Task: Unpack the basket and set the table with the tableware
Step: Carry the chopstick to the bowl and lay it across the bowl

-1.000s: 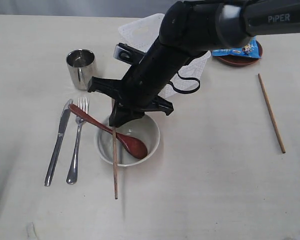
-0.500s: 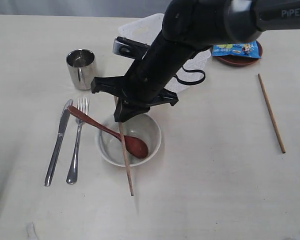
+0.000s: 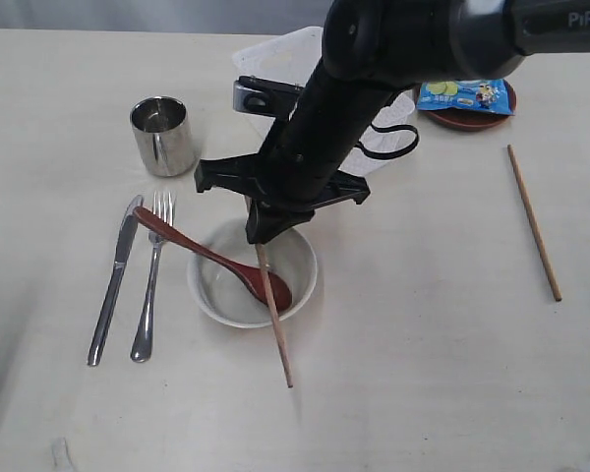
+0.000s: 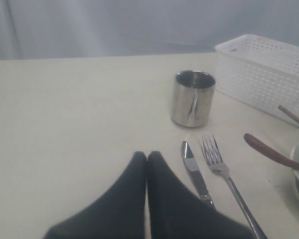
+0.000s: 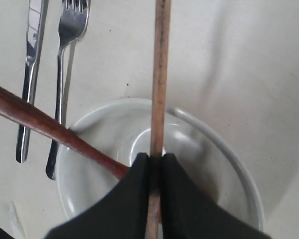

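My right gripper [image 3: 263, 232] hangs over the off-white bowl [image 3: 208, 291], shut on a wooden chopstick [image 3: 277, 334] that slants down past the bowl's near rim. The right wrist view shows the jaws [image 5: 156, 158] clamped on that chopstick [image 5: 160, 74] above the bowl [image 5: 224, 149]. The red-brown spoon [image 3: 192, 246] rests in the bowl with its handle over the rim. Knife [image 3: 113, 280] and fork [image 3: 149, 285] lie side by side left of the bowl. The steel mug [image 3: 160, 133] stands behind them. A second chopstick [image 3: 534, 221] lies at the right. My left gripper [image 4: 147, 155] is shut and empty above the table [image 4: 79, 109], near the knife [image 4: 197, 174].
The white basket [image 3: 275, 59] sits behind the right arm, mostly hidden by it. A small brown plate [image 3: 467, 120] at the back right carries the blue chips packet [image 3: 462, 94]. In the left wrist view the basket [image 4: 261, 74] stands beyond the mug [image 4: 192, 98].
The right gripper has shifted to the right over the bowl with the chopstick. The chopstick's low end has swung from left of the bowl's middle to its right side.
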Tool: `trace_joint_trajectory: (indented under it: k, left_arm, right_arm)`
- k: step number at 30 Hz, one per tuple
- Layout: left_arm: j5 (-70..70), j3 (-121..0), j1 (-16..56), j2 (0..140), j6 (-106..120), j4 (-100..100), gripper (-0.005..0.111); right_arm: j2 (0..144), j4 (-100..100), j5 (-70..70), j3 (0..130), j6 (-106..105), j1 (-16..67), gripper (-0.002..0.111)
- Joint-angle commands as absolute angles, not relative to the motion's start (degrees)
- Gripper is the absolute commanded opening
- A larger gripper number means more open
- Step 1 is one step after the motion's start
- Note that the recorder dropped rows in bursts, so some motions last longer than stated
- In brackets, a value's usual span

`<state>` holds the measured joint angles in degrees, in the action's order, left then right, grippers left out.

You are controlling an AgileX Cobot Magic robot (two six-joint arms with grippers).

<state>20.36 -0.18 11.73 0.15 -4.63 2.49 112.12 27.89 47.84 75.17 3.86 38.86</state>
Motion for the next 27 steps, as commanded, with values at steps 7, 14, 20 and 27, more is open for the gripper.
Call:
trace_joint_trajectory:
  k: [7, 14, 20, 27]
  left_arm:
    - [19.75, 0.0, 12.01, 0.0, -4.87, 3.01, 0.0]
    - [19.75, 0.0, 12.01, 0.0, -4.87, 3.01, 0.0]
    - [19.75, 0.0, 12.01, 0.0, -4.87, 3.01, 0.0]
    - [19.75, 0.0, 12.01, 0.0, -4.87, 3.01, 0.0]
  right_arm:
    - [112.3, 26.88, 47.83, 74.93, 5.81, 38.79, 0.0]
    - [114.34, 27.01, 48.29, 74.93, 5.56, 38.79, 0.026]
    - [113.53, 27.01, 48.3, 76.17, 5.15, 38.79, 0.048]
    - [109.79, 26.37, 50.54, 79.34, 4.79, 38.79, 0.048]
